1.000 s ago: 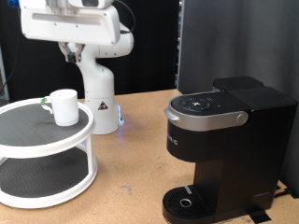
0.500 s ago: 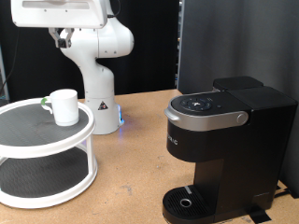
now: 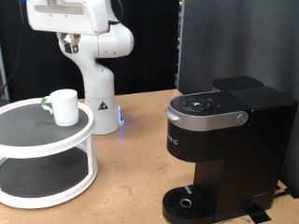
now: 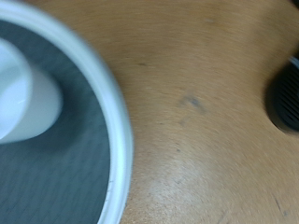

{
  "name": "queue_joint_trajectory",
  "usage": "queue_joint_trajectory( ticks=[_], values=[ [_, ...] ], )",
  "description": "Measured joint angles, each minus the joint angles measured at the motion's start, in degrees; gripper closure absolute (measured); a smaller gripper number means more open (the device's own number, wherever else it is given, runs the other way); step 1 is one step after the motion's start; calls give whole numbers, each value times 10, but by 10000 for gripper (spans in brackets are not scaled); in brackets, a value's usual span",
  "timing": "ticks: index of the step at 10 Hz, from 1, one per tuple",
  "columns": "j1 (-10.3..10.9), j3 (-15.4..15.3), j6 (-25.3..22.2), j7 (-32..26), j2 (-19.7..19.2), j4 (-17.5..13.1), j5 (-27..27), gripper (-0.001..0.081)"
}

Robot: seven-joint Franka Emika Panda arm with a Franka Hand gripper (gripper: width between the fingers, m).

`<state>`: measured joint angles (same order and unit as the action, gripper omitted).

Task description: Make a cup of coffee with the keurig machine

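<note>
The white cup (image 3: 64,106) stands upright on the top shelf of a round white two-tier stand (image 3: 47,140) at the exterior view's left. In the wrist view the cup (image 4: 23,93) shows blurred, on the stand's dark shelf inside its white rim (image 4: 114,140). The black keurig machine (image 3: 224,140) stands at the exterior view's right, lid closed, its round drip tray (image 3: 187,201) bare. The arm's white hand (image 3: 73,17) hangs high above the cup at the exterior view's top left. The gripper's fingers do not show in the wrist view.
The robot's white base (image 3: 101,103) stands behind the stand on the wooden table (image 3: 131,177). A black panel (image 3: 234,42) rises behind the machine. A dark round edge (image 4: 285,93), probably the drip tray, shows in the wrist view.
The hand rose a little and shifted to the exterior view's left, then back to the right. The cup and the machine have not moved.
</note>
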<state>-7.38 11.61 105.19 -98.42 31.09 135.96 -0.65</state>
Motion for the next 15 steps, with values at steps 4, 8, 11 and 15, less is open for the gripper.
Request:
queue_joint_trajectory(
  ticks=[4,8,11,15],
  values=[
    [-15,-7,14,108,-1,3,15,800],
    [-47,-32,61,327,8,36,27,800],
    [-56,-33,47,337,15,39,22,800],
    [-57,-21,30,297,27,44,-2,800]
  ],
)
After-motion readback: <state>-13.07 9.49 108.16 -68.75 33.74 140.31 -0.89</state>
